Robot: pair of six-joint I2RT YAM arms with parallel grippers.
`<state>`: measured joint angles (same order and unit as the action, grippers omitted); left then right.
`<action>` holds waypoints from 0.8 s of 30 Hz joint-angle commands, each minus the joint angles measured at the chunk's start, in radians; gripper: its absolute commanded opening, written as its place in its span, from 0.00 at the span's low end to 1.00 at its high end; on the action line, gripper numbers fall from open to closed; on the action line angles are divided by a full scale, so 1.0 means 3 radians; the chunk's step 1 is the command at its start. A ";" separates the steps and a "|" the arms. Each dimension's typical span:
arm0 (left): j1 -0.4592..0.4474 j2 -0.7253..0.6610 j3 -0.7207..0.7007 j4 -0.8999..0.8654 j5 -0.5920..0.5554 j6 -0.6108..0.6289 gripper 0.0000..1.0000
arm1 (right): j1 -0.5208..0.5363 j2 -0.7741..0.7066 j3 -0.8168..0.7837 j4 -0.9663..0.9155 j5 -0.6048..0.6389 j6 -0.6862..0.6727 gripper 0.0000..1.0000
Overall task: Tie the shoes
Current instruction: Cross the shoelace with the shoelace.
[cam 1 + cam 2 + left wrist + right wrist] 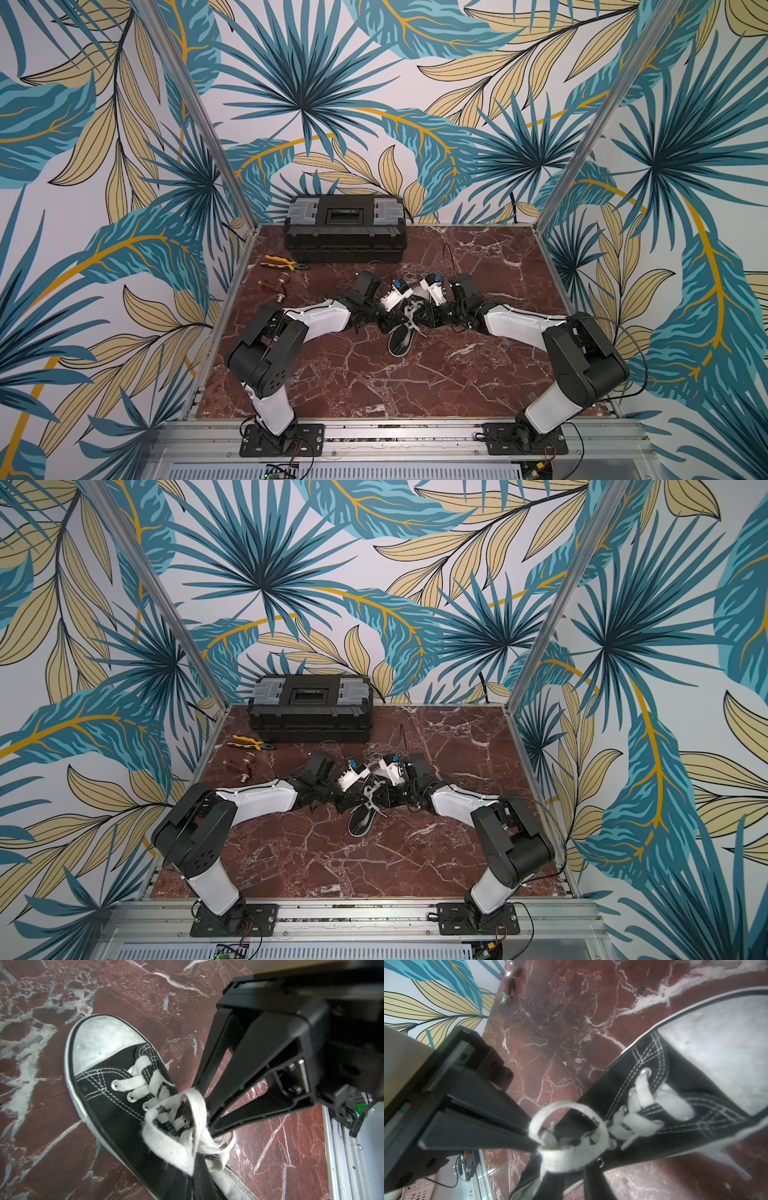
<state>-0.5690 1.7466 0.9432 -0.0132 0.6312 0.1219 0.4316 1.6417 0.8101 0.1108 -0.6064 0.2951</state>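
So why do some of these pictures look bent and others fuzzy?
In both top views the wide lens leans the frame posts outward and leaves the shoe tiny; in the left wrist view the toe cap is crisp but the shoe's heel end is blurred; in the right wrist view the pincer and laces look soft.

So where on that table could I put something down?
The front strip of the table between the two arm bases is bare, and so is the back right corner. The middle is crowded: the left claw and right claw pinch the laces of the shoe. A toolbox and pliers fill the back left.
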 commanded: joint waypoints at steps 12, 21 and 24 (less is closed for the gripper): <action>-0.0013 -0.0038 0.0029 -0.0053 -0.0003 0.0026 0.02 | -0.0012 -0.0017 -0.0062 0.0189 -0.0203 0.0072 0.27; -0.0012 -0.0034 0.0030 -0.0050 -0.0017 0.0013 0.02 | -0.0017 -0.0005 -0.0089 0.0253 -0.0244 0.0096 0.29; -0.0011 -0.0031 0.0034 -0.0048 -0.0011 0.0003 0.02 | -0.0017 0.0012 -0.0100 0.0267 -0.0264 0.0107 0.29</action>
<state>-0.5690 1.7466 0.9432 -0.0158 0.6300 0.1226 0.4278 1.6421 0.8009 0.1627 -0.6598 0.3168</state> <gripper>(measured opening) 0.055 0.291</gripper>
